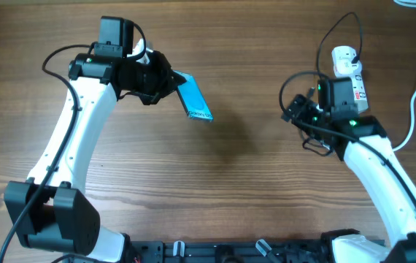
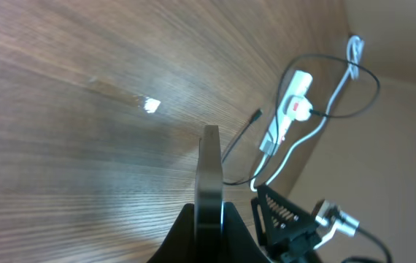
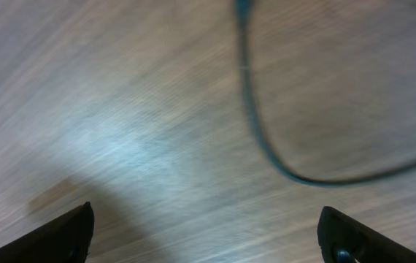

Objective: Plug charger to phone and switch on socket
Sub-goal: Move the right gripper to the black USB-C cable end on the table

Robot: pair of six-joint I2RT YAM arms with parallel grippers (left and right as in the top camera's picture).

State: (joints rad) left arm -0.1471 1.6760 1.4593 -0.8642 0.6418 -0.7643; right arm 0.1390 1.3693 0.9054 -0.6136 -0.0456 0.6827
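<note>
Left claw (image 1: 173, 82): clamped on flat cyan-screen smartphone (image 1: 195, 100), held aloft, long axis pointing near-right.
Right claw (image 3: 205, 215): wide open, empty, the nearer arm to the cable.
Thin black charger cable (image 3: 260, 142): lying just ahead of right claw, trailing from white plastic power strip (image 1: 349, 67), far right.

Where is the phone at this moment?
Overhead view: the phone is gripped in the left tool, left of centre, well apart from the socket at the far right.
</note>
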